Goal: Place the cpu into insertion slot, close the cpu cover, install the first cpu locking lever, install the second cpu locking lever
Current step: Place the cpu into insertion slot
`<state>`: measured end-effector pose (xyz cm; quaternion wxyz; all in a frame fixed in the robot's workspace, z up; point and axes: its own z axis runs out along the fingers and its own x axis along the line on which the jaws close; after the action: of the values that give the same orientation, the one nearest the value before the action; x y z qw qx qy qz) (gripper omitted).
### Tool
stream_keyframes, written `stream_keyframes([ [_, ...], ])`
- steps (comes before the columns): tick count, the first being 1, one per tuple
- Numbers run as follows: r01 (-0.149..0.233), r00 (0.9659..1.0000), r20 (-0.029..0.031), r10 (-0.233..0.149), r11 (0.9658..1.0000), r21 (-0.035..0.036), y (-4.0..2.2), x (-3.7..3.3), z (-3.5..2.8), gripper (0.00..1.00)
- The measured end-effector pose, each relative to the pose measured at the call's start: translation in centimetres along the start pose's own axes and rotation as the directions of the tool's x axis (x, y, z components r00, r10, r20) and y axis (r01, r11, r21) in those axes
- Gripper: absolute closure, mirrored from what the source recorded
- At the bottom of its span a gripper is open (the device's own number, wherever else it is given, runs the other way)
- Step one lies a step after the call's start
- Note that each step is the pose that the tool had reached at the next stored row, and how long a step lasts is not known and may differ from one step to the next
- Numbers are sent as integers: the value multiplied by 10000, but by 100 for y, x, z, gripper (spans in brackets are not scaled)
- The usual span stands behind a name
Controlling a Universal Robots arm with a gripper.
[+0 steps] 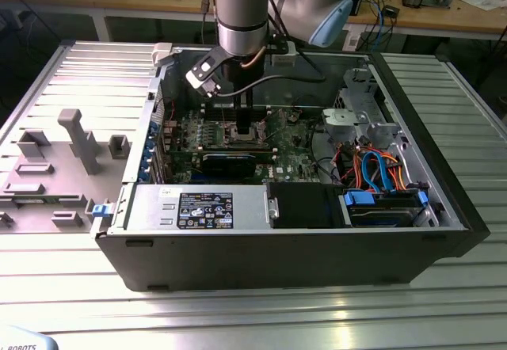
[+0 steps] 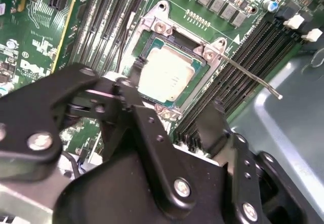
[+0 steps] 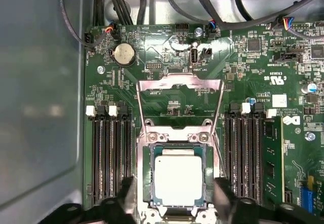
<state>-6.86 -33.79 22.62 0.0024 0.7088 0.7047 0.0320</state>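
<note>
The cpu (image 3: 178,179), a dull silver square, lies flat in the insertion slot (image 3: 147,183) on the green board; it is also seen in the second wrist view (image 2: 164,72). The cpu cover (image 3: 179,83), a silver frame with a square window, is swung open and stands away from the slot. A thin locking lever (image 2: 248,74) sticks up free beside the slot. My gripper (image 3: 174,186) hangs open just above the cpu, one black finger (image 3: 127,198) on each side, not touching it. In the exterior view the gripper (image 1: 245,132) reaches down into the open computer case.
Long black memory slots (image 3: 109,158) run along both sides of the socket. A coin battery (image 3: 123,54) and cables sit beyond the cover. The case holds a power supply (image 1: 198,209) and a drive bay with orange and blue cables (image 1: 380,172). A grey fixture tray (image 1: 55,168) lies at the exterior view's left.
</note>
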Motion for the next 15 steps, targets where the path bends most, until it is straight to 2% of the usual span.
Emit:
stream_keyframes([
  [3,0,10000,1,0,10000,17,0,0,0,45],
  [4,0,10000,1,0,10000,21,0,0,0,45],
  [7,25,10000,-1,-25,10000,22,2,-6,0,63],
  [8,42,10000,-2,-42,10000,23,2,-12,0,63],
  [12,156,9999,-7,-156,9999,28,6,-39,-1,87],
  [15,178,9998,-8,-178,9998,29,17,-40,0,89],
])
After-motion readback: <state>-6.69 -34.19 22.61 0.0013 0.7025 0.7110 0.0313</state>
